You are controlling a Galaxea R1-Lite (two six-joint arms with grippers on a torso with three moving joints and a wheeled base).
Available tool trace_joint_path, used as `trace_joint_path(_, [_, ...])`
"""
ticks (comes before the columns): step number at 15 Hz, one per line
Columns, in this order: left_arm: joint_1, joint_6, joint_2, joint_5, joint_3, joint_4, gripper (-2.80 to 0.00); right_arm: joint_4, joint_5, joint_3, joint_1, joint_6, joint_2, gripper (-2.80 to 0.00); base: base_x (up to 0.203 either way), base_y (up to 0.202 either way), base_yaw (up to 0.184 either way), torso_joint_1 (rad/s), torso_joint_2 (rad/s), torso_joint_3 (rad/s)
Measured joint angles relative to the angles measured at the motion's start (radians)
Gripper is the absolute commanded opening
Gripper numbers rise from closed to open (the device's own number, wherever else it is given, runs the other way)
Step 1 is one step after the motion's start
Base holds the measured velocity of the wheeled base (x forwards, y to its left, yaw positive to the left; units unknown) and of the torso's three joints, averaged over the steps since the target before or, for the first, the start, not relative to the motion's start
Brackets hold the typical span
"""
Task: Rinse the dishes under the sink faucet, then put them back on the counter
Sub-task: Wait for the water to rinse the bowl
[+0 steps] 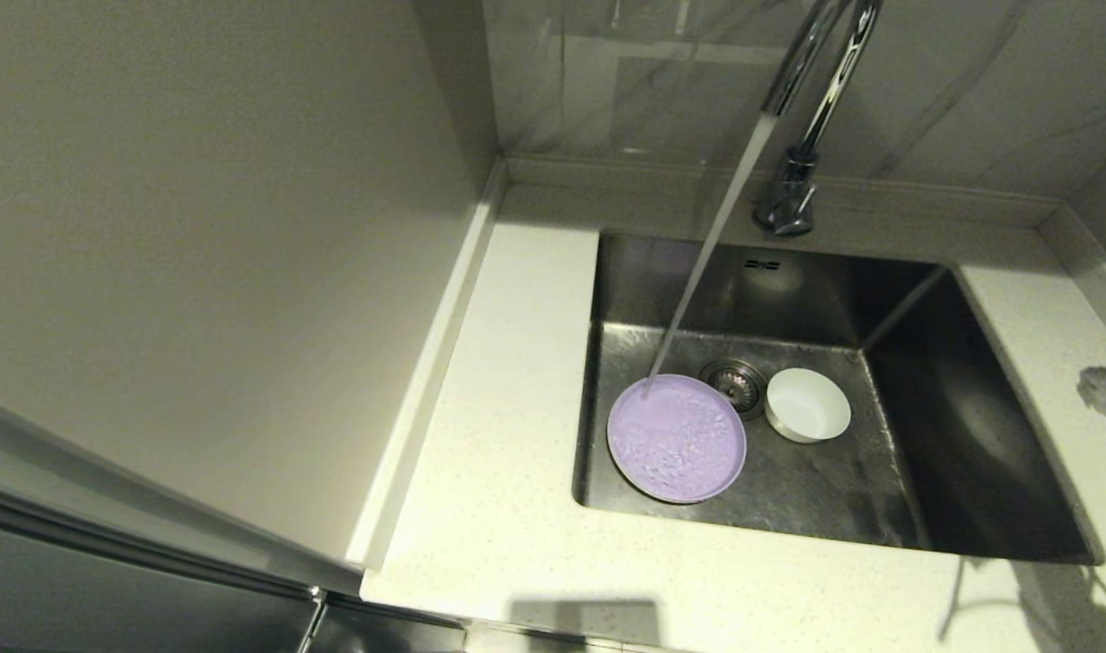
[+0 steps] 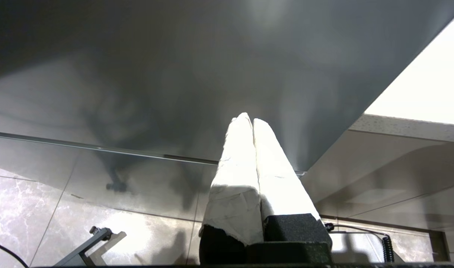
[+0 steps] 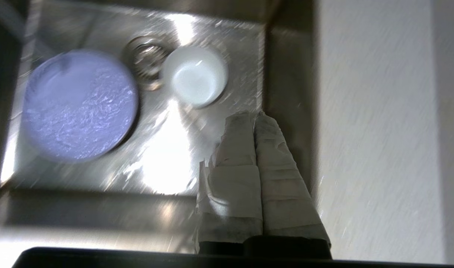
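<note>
A pale lavender plate [image 1: 676, 439] lies flat in the steel sink [image 1: 970, 435], and a stream of water from the chrome faucet [image 1: 811, 109] lands on its far edge. Just right of the drain strainer [image 1: 732, 384] sits the small white bowl [image 1: 808, 404], upright. Both dishes also show in the right wrist view: the plate [image 3: 80, 106] and the bowl [image 3: 194, 76]. My right gripper [image 3: 253, 115] is shut and empty, above the sink's right side; only its tip [image 1: 1101, 390] peeks in at the head view's right edge. The left gripper [image 2: 249, 119] is shut, parked low beside a grey cabinet front. The cream-beige plate is out of view.
White speckled counter [image 1: 508, 453] surrounds the sink on the left, front and right. A beige wall panel [image 1: 199, 254] rises on the left, and a raised back ledge [image 1: 662, 177] runs behind the faucet.
</note>
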Motion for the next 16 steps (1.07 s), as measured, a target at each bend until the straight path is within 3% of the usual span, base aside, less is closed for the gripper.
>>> trace_joint_path(4, [0.0,0.0,0.0,0.0,0.0,0.0,-2.8,0.019,0.034,0.168,0.039,0.041,-0.297,-2.8,0.0,0.0,0.0,0.0,0.0,0.0])
trace_joint_path(9, [0.0,0.0,0.0,0.0,0.0,0.0,-2.8,0.018,0.036,0.44,0.096,0.02,-0.627,-2.8,0.0,0.0,0.0,0.0,0.0,0.0])
trace_joint_path(13, [0.0,0.0,0.0,0.0,0.0,0.0,-2.8,0.022,0.042,0.626,0.106,-0.012,-0.812,-2.8,0.0,0.0,0.0,0.0,0.0,0.0])
trace_joint_path(16, [0.0,0.0,0.0,0.0,0.0,0.0,-2.8,0.093,0.047,0.674,0.102,-0.01,-0.878,-2.8,0.0,0.0,0.0,0.0,0.0,0.0])
